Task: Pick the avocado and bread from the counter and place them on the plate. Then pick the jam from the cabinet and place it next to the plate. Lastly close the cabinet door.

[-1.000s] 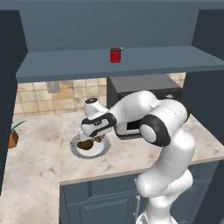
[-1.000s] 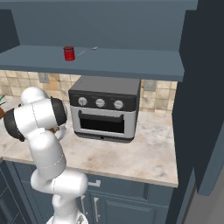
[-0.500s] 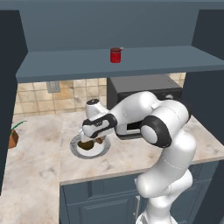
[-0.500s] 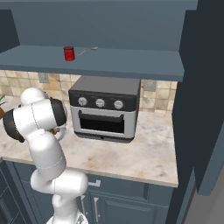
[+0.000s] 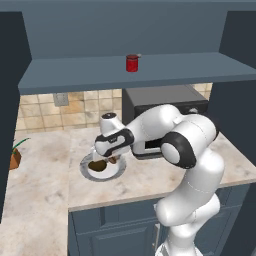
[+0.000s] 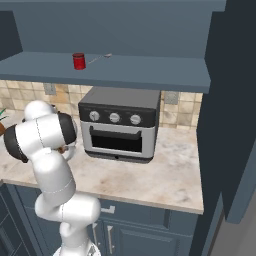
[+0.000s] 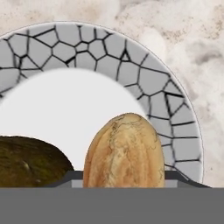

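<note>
Plant leaves and a terracotta pot (image 5: 15, 158) sit at the far left of the marble surface (image 5: 45, 200) in the left base view. Further right lies the plate (image 5: 89, 171), its rim patterned like cracked grey stone and its middle white. On it rests the dark brown-green avocado (image 5: 98, 164), and just right of that, under the hand, a sliver of the bread (image 5: 113, 160) shows. The pincer (image 5: 111, 157) hangs low over the plate, pointing down. In the hand view the avocado (image 7: 30, 162) lies at the lower left on the white middle of the plate (image 7: 144, 83), and the golden bread loaf (image 7: 124, 151) stands beside it, apart by a narrow gap, its far end reaching onto the patterned rim. The pincer's jaws are wide open around the bread, with their dark tips just showing at either side of its base. Right of the plate, against the tiled wall, stands the black toaster oven (image 6: 120, 125) with three knobs. Above, on the open cabinet shelf (image 5: 150, 72), the red jam jar (image 5: 131, 63) stands upright, well apart from the plate.
</note>
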{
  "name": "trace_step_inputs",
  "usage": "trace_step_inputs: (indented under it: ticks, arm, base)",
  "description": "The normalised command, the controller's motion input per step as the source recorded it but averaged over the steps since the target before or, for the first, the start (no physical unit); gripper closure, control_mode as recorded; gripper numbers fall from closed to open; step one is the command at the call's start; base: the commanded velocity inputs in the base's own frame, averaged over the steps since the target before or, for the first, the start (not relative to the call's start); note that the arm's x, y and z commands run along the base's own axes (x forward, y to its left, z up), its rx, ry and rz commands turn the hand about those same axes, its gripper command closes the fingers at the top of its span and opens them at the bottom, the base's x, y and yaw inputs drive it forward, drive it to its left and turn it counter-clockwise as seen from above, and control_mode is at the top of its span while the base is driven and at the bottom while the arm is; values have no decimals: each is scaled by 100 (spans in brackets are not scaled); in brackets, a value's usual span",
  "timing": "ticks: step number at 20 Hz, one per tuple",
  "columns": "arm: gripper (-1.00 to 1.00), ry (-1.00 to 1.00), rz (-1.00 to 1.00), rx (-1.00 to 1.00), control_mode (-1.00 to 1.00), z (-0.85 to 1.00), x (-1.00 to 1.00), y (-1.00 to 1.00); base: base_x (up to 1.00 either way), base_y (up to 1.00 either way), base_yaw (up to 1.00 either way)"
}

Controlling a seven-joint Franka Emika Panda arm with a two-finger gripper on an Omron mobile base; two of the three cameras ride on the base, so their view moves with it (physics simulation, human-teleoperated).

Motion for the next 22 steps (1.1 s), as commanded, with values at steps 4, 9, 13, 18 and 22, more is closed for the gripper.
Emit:
trace_step_inputs:
  ticks: [4, 9, 13, 18, 22]
  arm:
    - [-100, -2, 0, 2, -100, -5, -7, 11]
    - [-100, -8, 0, 0, -100, -1, -10, 9]
    - [-100, -12, 0, 0, -100, 0, -9, 6]
    - [-100, -15, 0, 0, -100, 19, -8, 5]
    - [-100, -11, -2, 0, -100, 31, -14, 1]
  base:
    - [0, 0, 0]
    - [0, 0, 0]
    - [0, 0, 0]
    - [0, 0, 0]
    - [0, 0, 0]
